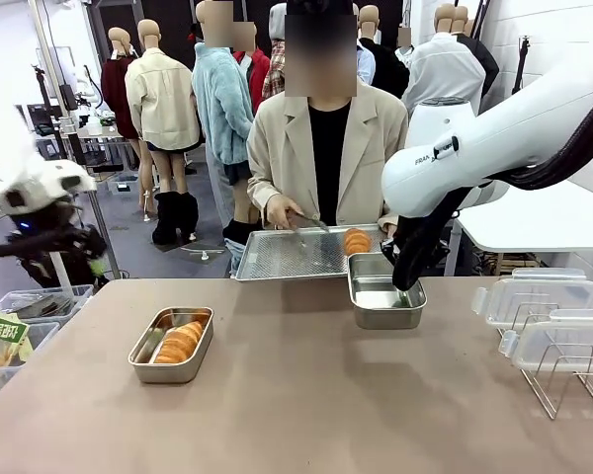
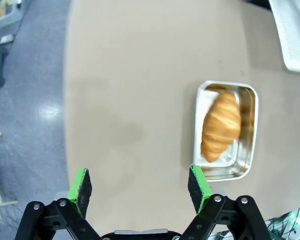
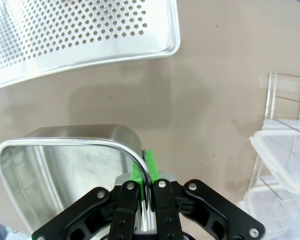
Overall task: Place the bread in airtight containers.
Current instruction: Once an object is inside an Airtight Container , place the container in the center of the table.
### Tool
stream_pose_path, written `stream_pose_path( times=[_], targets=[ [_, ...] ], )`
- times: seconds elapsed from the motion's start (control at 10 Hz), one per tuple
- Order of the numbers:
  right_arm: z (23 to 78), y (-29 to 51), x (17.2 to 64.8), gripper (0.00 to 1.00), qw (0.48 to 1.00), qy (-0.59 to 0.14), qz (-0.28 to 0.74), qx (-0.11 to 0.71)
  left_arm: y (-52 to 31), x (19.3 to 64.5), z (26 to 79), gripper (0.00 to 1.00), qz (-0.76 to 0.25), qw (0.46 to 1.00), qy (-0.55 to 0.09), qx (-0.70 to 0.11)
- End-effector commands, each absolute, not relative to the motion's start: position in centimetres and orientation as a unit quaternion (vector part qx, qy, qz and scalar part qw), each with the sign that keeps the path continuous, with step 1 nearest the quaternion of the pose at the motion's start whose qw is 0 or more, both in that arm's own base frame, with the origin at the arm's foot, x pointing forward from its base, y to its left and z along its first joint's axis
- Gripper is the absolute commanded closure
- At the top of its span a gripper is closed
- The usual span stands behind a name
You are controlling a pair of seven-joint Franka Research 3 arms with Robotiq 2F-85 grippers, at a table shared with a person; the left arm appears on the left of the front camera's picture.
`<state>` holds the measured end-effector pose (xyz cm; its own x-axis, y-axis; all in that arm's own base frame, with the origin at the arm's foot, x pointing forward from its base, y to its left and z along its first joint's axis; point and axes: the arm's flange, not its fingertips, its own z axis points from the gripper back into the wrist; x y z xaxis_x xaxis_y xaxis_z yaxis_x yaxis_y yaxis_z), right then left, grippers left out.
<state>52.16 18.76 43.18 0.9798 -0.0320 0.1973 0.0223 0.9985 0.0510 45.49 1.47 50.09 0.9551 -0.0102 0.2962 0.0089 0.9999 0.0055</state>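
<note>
One bread roll [image 1: 179, 342] lies in the left airtight container [image 1: 164, 371], a steel tin on the table's left. In the left wrist view my left gripper [image 2: 140, 187] hangs open and empty above the table, with that tin [image 2: 247, 117] and its roll [image 2: 221, 125] off to one side. My right gripper [image 1: 404, 288] is shut on the near right rim of the second, empty tin [image 1: 380, 318]; its fingers [image 3: 147, 172] pinch the tin's wall [image 3: 65, 142]. A second roll [image 1: 357, 240] sits on the perforated tray [image 1: 287, 255].
A person at the far side holds the perforated tray [image 3: 80, 35] and tongs [image 1: 308, 221]. Clear plastic lids [image 1: 539, 296] rest on a wire rack [image 1: 563, 380] at the right, also seen beside the tin [image 3: 285, 150]. Bins stand beyond the table's left edge [image 1: 20, 331].
</note>
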Motion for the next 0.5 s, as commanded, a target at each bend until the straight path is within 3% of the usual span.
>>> stream_pose_path(
  times=[0.0,0.4],
  targets=[
    [43.1,18.8,52.0,1.00,0.994,-0.108,-0.016,0.028,6.3,44.7,51.3,0.00,0.031,0.987,-0.155,-0.021],
    [43.1,18.8,52.0,1.00,0.994,-0.108,-0.016,0.028,9.8,43.8,52.3,0.00,0.053,0.984,-0.168,-0.016]
  ],
)
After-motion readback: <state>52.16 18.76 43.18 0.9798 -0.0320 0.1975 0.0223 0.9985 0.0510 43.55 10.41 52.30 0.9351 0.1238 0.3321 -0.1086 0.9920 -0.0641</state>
